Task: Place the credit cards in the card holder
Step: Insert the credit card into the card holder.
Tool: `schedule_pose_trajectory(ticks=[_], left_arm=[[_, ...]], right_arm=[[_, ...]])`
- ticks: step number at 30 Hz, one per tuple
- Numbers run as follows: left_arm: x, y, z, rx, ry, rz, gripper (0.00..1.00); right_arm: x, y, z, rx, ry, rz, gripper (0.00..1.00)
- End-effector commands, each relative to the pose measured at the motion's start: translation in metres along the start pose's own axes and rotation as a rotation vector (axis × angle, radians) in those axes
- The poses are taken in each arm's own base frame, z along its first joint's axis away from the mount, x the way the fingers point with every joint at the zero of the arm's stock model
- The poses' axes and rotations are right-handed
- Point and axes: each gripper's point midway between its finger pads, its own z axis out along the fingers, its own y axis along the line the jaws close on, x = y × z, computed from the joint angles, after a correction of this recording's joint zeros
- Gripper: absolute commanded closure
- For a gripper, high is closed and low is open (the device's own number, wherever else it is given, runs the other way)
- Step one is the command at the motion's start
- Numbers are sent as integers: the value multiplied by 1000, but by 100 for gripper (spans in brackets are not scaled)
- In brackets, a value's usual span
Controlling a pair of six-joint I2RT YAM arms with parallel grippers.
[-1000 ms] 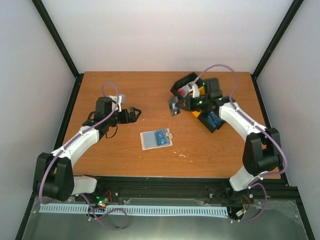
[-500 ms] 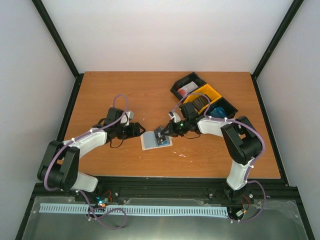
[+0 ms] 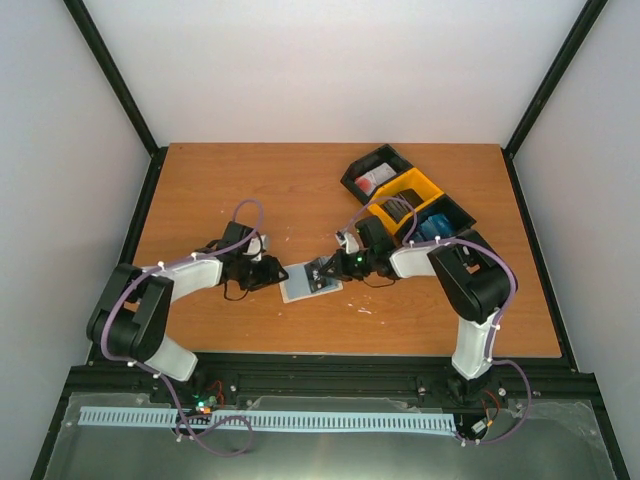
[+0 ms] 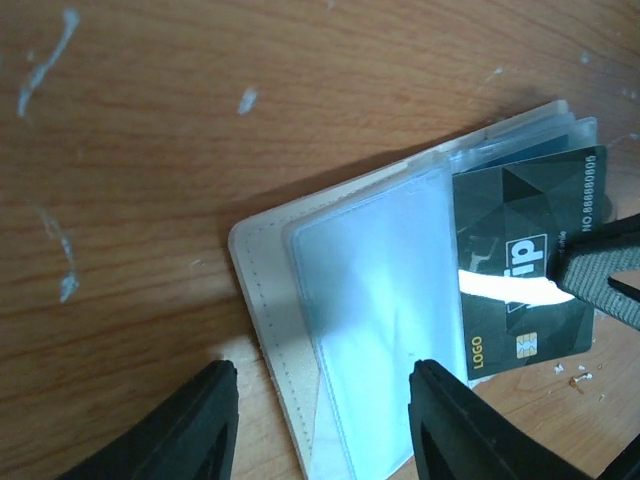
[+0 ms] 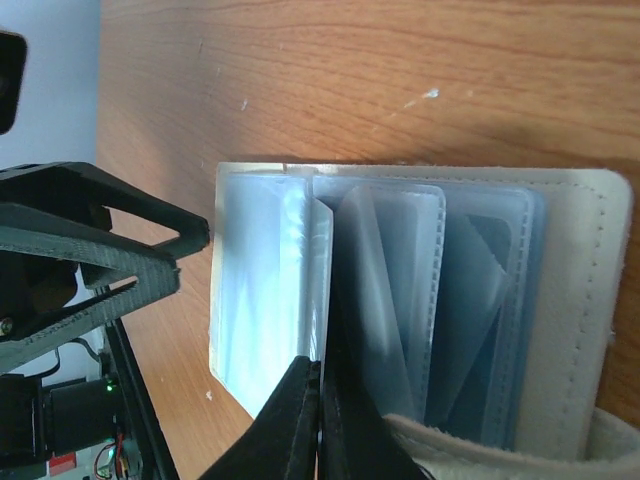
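Observation:
The card holder (image 3: 298,286) lies open on the table, tan rim (image 4: 252,290) around clear blue-grey sleeves. My right gripper (image 3: 328,268) is shut on a dark credit card (image 4: 520,260) with a chip and yellow "LOGO", its end lying at the sleeves' right side. From the right wrist that card (image 5: 333,320) shows edge-on between sleeves, above the closed fingertips (image 5: 320,365). My left gripper (image 4: 325,400) stands open at the holder's left end, one finger over bare wood and the other over a sleeve. It touches nothing that I can see.
Three small bins stand at the back right: a black one (image 3: 374,172), a yellow one (image 3: 410,195) and a black one (image 3: 445,220) with blue items inside. Black frame posts line the table's edges.
The right arm carried the dark card from the bins down to the open holder. The left arm moved down and toward the front, to the holder's left end and its jaws narrowed.

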Motion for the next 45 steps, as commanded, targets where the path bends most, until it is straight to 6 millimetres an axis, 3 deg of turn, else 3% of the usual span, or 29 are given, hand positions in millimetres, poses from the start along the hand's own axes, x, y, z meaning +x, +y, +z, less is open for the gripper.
schedule_pose_trajectory(ticks=[1,10,25,45], left_arm=[[8,2,6,-18,48,-13,54],[19,9,14,-42,98,-19,67],[19,26,10,-135,79,-46,76],[18,29,11,-152,75,-58,77]], right_arm=[[5,-3,11,-11,-18,-2,97],[8,3,11,-71,-33,24,97],[5,15,2,-127,-103,-1,97],[4,24,-5,-171,-143,-28,97]])
